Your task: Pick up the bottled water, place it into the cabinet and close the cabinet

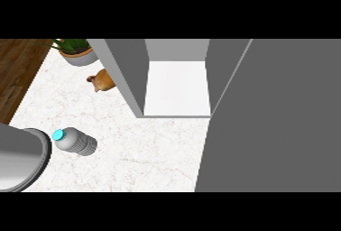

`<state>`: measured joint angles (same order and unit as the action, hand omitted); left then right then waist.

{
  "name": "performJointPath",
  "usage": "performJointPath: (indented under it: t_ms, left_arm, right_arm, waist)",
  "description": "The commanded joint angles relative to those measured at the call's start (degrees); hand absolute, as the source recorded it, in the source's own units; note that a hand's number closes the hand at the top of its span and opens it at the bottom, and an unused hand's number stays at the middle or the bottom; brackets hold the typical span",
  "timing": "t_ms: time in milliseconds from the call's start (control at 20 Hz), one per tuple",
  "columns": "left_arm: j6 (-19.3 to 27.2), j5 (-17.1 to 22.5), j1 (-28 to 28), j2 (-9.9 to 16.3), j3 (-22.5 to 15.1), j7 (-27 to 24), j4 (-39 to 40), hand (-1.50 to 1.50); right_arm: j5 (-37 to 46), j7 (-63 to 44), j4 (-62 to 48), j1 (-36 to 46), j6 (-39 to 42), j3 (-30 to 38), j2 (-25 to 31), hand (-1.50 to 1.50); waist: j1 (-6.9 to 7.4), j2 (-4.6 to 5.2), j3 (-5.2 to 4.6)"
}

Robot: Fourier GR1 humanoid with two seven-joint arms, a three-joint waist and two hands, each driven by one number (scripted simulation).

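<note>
the bottled water (75, 141) stands upright on the pale marbled counter (146, 153), below and to the left of the cabinet (177, 85), well apart from it, with its blue cap on top. the cabinet stands with its door (273, 117) swung out; the door is the big grey panel along the cabinet's right side, reaching down towards the lower edge of the view, and the white floor of the cabinet shows bare between its grey walls. no robot hand shows anywhere in the head view, so i cannot tell whether either one is spread or curled, and nothing is seen touching the bottle. to the left of the cabinet, near the upper edge, stands a potted plant (76, 50), and just beside the cabinet's left wall is a small brown thing (102, 80) whose kind i cannot make out. far left of the cabinet, at the view's edge and just beside the bottle, is a rounded grey shape (20, 158); what it is, i cannot say. judging from how things lie, the task looks barely begun: the bottle is not yet picked up, nothing is in the cabinet, and the door is yet to be closed. all three steps appear to be left.
</note>
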<state>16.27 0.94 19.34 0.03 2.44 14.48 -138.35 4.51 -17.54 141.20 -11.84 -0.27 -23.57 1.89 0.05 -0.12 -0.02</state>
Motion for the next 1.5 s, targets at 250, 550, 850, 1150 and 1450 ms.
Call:
performJointPath:
  t_ms: [250,550,850,1150,1450]
  left_arm:
    - [-3.30,-0.80,2.48,0.45,1.16,-2.50,6.50,-1.50]
    - [-1.73,-0.37,0.42,0.01,2.49,-5.52,14.11,-1.50]
    - [-4.55,4.92,-0.64,1.65,9.51,-9.23,20.50,-1.50]
    - [-4.66,4.54,-7.66,1.00,11.11,-15.90,37.28,-1.50]
    - [-10.93,8.92,-7.75,3.23,15.26,-23.07,49.68,-1.50]
  right_arm:
    - [2.69,-0.01,6.30,-3.53,-0.60,-1.62,3.21,-1.50]
    - [10.08,-1.60,3.05,-0.95,-5.88,-8.67,0.76,-1.50]
    - [10.40,-9.86,8.47,2.72,-7.46,-8.92,2.16,-1.50]
    - [9.07,-6.73,5.10,3.06,-7.73,-9.29,3.94,-1.50]
    - [10.16,-10.46,7.78,4.74,-10.49,-10.62,3.65,-1.50]
  waist:
    - [-0.30,-0.05,0.00]
    - [-0.26,-0.04,-0.04]
    - [-0.20,-0.11,-0.08]
    - [-0.77,0.02,-0.04]
    - [-0.69,-0.03,-0.09]
